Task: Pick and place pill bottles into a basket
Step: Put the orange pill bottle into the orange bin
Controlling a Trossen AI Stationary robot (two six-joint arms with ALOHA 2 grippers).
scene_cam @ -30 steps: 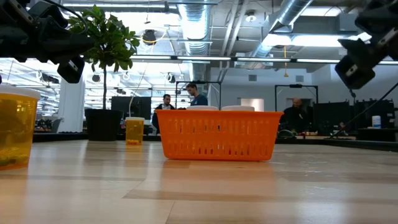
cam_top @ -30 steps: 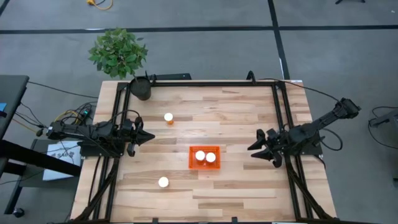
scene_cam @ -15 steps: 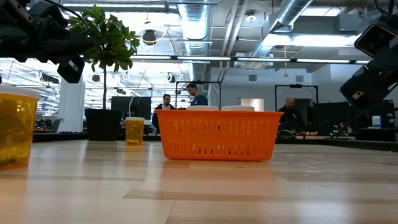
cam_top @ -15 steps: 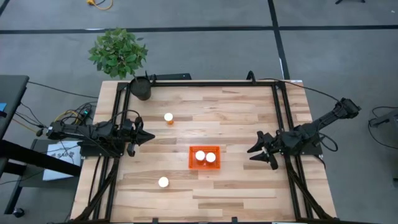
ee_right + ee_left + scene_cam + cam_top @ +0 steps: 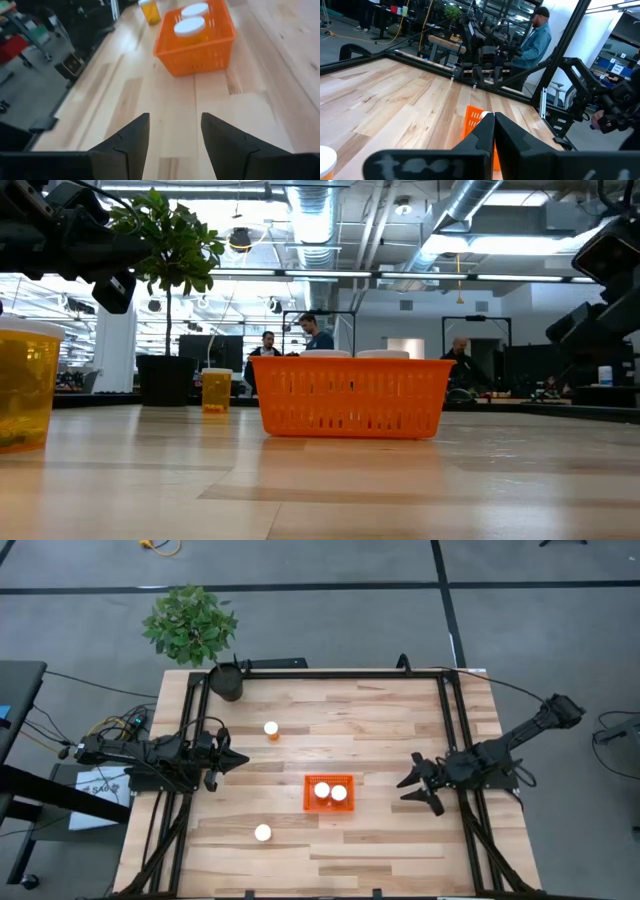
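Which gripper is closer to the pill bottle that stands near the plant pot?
The left. The left gripper is close beside the pill bottle, at the table's left edge. The right gripper is far across the table, beyond the basket.

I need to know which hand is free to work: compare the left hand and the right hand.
The left hand has its fingers shut together; the right hand has its fingers open with a clear gap. The left hand sits at the table's left edge, pointing toward the middle; the right hand sits at the right side, pointing at the basket. The two loose bottles lie nearer the left hand. Both hands hold nothing.
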